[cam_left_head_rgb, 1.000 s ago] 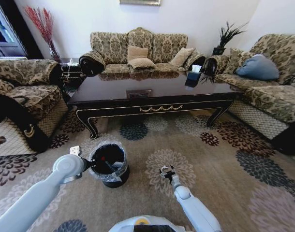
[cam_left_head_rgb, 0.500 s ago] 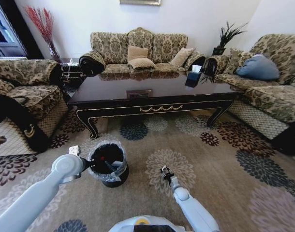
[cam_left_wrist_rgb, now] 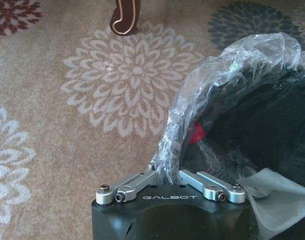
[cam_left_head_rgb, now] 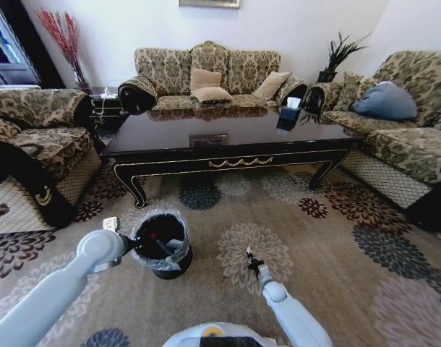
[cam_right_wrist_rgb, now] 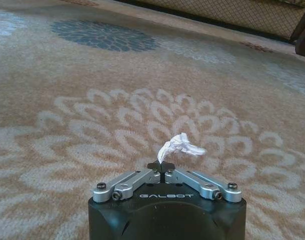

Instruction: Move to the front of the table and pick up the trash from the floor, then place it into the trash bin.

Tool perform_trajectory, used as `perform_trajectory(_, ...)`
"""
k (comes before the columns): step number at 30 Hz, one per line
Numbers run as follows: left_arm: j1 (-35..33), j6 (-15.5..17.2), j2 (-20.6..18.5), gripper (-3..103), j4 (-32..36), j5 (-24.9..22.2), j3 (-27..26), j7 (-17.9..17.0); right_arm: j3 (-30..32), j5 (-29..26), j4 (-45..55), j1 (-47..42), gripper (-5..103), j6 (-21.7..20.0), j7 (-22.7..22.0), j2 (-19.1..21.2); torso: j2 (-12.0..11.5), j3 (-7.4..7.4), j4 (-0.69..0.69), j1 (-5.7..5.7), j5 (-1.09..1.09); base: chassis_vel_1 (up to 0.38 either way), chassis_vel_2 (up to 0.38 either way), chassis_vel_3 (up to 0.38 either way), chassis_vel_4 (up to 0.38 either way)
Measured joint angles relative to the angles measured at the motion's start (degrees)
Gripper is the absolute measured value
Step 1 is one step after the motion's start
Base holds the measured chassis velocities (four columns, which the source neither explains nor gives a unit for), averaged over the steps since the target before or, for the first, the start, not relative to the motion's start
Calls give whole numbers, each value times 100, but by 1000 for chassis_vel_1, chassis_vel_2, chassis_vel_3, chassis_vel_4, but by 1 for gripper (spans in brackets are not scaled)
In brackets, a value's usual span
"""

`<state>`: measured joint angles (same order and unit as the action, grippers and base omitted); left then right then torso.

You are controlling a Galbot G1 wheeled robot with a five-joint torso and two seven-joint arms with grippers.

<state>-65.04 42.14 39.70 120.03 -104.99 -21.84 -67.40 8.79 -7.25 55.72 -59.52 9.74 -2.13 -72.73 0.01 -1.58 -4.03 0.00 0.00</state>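
The trash bin, black with a clear liner, stands on the carpet in front of the dark table. My left gripper is at the bin's near-left rim, shut on the liner and rim. Inside the bin lie a red scrap and a white sheet. My right gripper is low over a pale carpet flower, to the right of the bin. It is shut on a piece of trash, a white crumpled paper that sticks out past its fingertips.
Patterned sofas ring the table on the left, back and right. A dark tissue box sits on the tabletop. The left sofa has a black front arm. A table leg is beyond the bin.
My right gripper has closed and turned narrower over the carpet flower, with the white paper now pinched in it. The left arm and the bin have stayed put.
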Motion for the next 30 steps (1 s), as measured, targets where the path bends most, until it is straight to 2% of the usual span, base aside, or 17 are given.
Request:
perform_trajectory(7, -94, 0, 16, 0, 62, 12, -68, 2, 13, -14, 173, -97, 0, -5, -30, 62, 0, 0, 0, 0, 0, 0, 0, 0, 0)
perform_trajectory(12, -7, 0, 73, 0, 75, 60, 68, 3, 136, -122, 740, -349, 0, -35, -80, 246, 0, 0, 1, 0, 1, 0, 0, 0, 0)
perform_trajectory(16, 247, 0, 250, 0, 18, 164, 445, 4, 452, -336, 1814, -869, 0, -99, -106, 657, 0, 0, -3, 0, 1, 0, 0, 0, 0)
perform_trajectory(18, 264, 0, 289, 0, 19, 184, 491, 7, 494, -378, 2027, -961, 0, -115, -119, 749, 0, 0, -3, 0, 0, 0, 0, 0, 0)
perform_trajectory(19, 333, 0, 364, 0, 19, 203, 602, -17, 571, -460, 2340, -1128, 0, -142, -144, 885, 0, 0, 1, 0, 0, 0, 0, 0, 0)
perform_trajectory(23, 600, 0, 586, 0, -3, 105, 862, -134, 732, -650, 2911, -1449, 0, -198, -200, 1142, 0, 1, 1, 0, 2, 0, 0, 0, 0)
perform_trajectory(26, 1104, 0, 820, 0, -177, 39, 1398, -257, 949, -837, 3726, -1862, 0, -256, -267, 1399, 0, 0, -3, 0, 3, 0, 0, 0, 0)
perform_trajectory(27, 1104, 0, 820, 0, -177, 39, 1398, -257, 949, -837, 3726, -1862, 0, -256, -267, 1399, 0, 0, -3, 0, 3, 0, 0, 0, 0)
perform_trajectory(30, 1639, 0, 1066, 0, -380, 33, 1945, -319, 1149, -903, 4524, -2232, 0, -300, -318, 1546, 0, 0, 1, 0, -1, 0, 0, 0, 0)
